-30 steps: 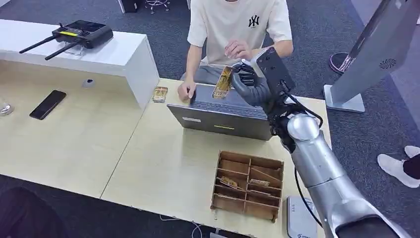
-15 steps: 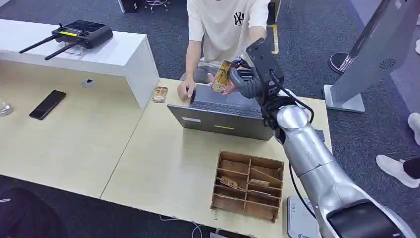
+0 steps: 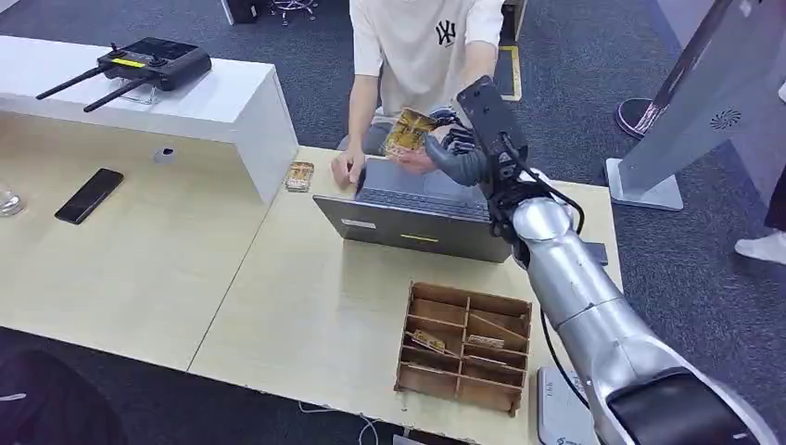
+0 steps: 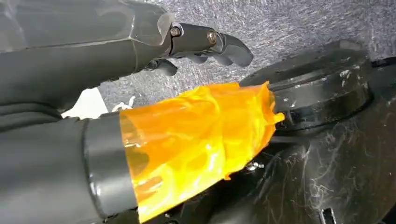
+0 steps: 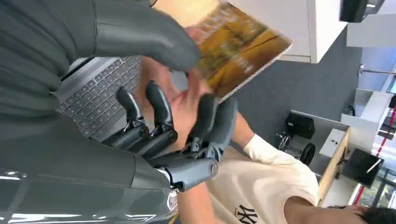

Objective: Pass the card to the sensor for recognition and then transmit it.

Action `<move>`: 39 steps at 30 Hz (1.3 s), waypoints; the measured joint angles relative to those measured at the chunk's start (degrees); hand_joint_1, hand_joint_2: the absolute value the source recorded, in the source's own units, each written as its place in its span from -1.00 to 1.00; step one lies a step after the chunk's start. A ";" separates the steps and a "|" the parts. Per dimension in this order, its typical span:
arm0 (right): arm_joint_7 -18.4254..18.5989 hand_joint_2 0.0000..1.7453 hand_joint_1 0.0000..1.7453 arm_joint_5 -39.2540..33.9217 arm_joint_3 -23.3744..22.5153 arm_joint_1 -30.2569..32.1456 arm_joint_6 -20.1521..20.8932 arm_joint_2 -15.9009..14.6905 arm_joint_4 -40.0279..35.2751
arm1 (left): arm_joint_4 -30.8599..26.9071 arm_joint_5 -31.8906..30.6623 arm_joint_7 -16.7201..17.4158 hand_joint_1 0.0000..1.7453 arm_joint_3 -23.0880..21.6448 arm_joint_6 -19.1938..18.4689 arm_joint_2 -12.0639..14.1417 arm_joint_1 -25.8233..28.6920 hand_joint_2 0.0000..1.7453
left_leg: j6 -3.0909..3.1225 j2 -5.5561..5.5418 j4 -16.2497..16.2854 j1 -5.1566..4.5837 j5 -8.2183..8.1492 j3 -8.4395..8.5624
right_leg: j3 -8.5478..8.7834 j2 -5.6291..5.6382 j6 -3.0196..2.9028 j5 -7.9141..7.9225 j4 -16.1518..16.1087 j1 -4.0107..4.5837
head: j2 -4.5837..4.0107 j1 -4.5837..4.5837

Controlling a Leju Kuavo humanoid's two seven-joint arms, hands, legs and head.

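My right hand (image 3: pixel 459 148) reaches out over the grey laptop (image 3: pixel 417 222) and pinches a yellow-brown card (image 3: pixel 408 130) between thumb and fingers. In the right wrist view the thumb presses on the card (image 5: pixel 238 46), the darker fingers (image 5: pixel 205 121) curl beneath, and a person's open palm (image 5: pixel 187 100) lies right under the card. The person's hand (image 3: pixel 417 159) is raised beneath the card above the keyboard. My left hand (image 4: pixel 140 116), its thumb wrapped in orange tape, hangs with fingers apart and holds nothing.
A second card (image 3: pixel 299 176) lies on the table by the person's other hand. A wooden compartment tray (image 3: pixel 463 348) with several cards sits near the front edge, with a white device (image 3: pixel 561 413) beside it. A phone (image 3: pixel 89 195) and a remote controller lie at the left.
My right hand moved the card farther from me and slightly left, toward the person. The person's hand came up under the card, which now lies flatter.
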 joint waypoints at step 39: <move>-5.36 1.00 1.00 6.51 -1.12 27.80 4.61 -8.15 -40.32 | -7.02 -17.99 6.10 -1.00 14.28 0.00 -3.24 10.52 -1.00 | -0.01 0.01 0.00 0.03 -0.01 0.38 | -0.07 0.01 -0.01 0.00 -0.03 0.04 | 0.00 0.00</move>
